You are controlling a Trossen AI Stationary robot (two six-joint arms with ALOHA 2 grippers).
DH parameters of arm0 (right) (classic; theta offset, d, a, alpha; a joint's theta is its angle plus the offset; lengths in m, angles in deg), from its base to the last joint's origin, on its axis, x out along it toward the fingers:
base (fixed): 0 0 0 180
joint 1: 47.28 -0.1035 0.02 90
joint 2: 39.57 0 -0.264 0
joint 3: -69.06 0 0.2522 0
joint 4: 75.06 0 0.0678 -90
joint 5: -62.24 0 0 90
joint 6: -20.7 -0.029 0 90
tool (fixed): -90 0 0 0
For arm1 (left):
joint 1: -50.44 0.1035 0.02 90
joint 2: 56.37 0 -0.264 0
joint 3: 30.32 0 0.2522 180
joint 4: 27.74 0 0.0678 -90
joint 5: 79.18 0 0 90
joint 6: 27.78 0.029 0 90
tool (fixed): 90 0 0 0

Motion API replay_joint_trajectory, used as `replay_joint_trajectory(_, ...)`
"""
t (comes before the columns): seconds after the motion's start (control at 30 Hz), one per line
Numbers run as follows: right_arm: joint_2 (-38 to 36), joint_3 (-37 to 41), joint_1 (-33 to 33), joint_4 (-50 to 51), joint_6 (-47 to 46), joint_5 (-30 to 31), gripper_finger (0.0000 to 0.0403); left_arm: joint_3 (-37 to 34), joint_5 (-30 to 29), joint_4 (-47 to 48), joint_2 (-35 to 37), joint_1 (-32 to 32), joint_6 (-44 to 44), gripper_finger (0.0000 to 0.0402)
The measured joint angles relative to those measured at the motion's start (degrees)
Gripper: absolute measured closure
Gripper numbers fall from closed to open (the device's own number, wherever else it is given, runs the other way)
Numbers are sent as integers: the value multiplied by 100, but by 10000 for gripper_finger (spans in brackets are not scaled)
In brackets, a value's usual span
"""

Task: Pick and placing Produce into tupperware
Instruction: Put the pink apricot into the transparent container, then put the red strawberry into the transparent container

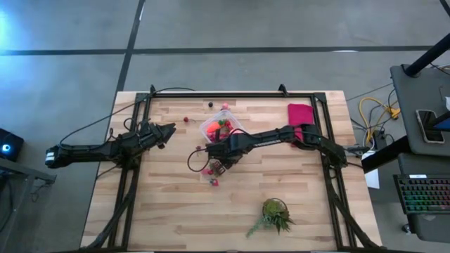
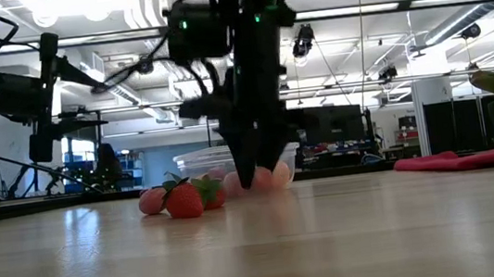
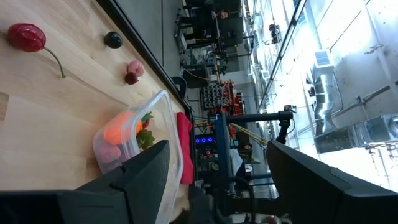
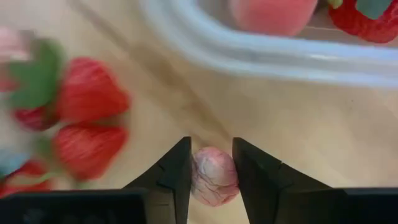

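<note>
The clear tupperware (image 1: 220,126) stands at the middle of the table with an orange piece and some red and pink produce inside. Loose strawberries (image 4: 87,99) lie on the wood just in front of it (image 1: 209,171). My right gripper (image 4: 211,146) points down beside the tupperware's rim (image 4: 249,50) and is shut on a small pink berry-like piece (image 4: 213,177). My left gripper (image 1: 165,131) waits open at the table's left, level, with nothing between its fingers. A cherry (image 3: 25,36), a black berry (image 3: 112,39) and a pink piece (image 3: 135,68) lie near the far edge. My right gripper pinches the pink piece by its two sides (image 4: 200,174) between its two fingers, coming from above with the fingers pointing down. Whether the piece is clear of the wood I cannot tell.
A magenta cloth (image 1: 301,116) lies flat at the far right. A green spiky plant in a pot (image 1: 274,214) stands near the front right. Black frame rails run along the table's left, right and far sides.
</note>
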Motion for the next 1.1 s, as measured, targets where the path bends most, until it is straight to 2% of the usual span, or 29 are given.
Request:
replay_joint_trajectory(0.13, -179, -259, -43, 30, 7, 83, 299, 0, 0, -1, -6, 0, 0, 146)
replay_joint_trajectory(0.3, -479, -893, -19, 56, 199, 792, 300, 0, 2, 0, 0, -2, 0, 146)
replay_joint_trajectory(0.5, -372, -1389, 592, 57, 852, 898, 294, 0, 2, 0, -4, 0, 0, 146)
replay_joint_trajectory(0.63, -285, -1360, 913, 175, 1103, 872, 259, 0, 2, -6, 1, -1, 0, 146)
replay_joint_trajectory(0.83, -287, -1376, 993, 207, 1145, 857, 184, 0, 2, -29, -9, -2, 0, 146)
replay_joint_trajectory(0.97, -319, -1396, 991, 203, 1128, 817, 147, 0, 2, -37, -2, -1, -1, 146)
replay_joint_trajectory(1.1, -343, -1396, 867, 229, 1514, 31, 129, 0, 2, -36, -9, -1, 0, 146)
